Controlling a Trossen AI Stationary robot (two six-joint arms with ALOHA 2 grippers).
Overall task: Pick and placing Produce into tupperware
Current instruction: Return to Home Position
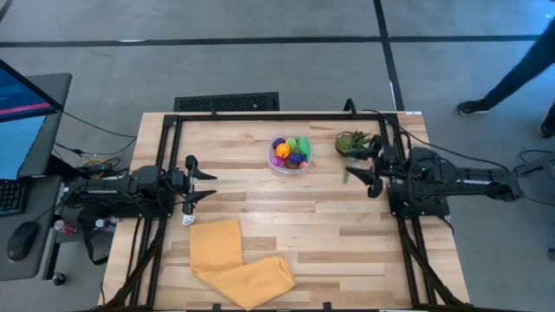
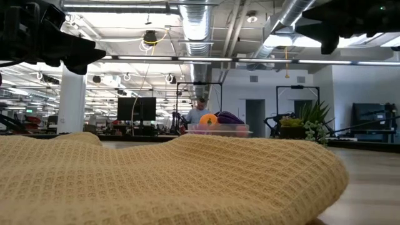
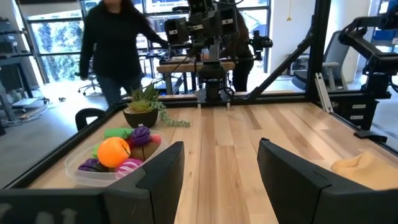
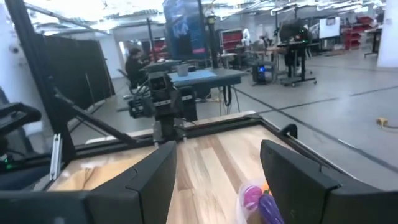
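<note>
The round clear tupperware stands on the far middle of the table, heaped with toy produce: orange, purple, magenta and green pieces. The left wrist view shows the tub with its produce; the right wrist view catches only the tub's edge. My left gripper hangs open at the table's left side, away from the tub. My right gripper hangs open at the right side, next to the potted plant, its fingers empty.
A small potted green plant stands at the far right, close to my right gripper. A folded yellow waffle cloth lies near the front edge and fills the low view. A black frame rims the table. A person walks beyond the table.
</note>
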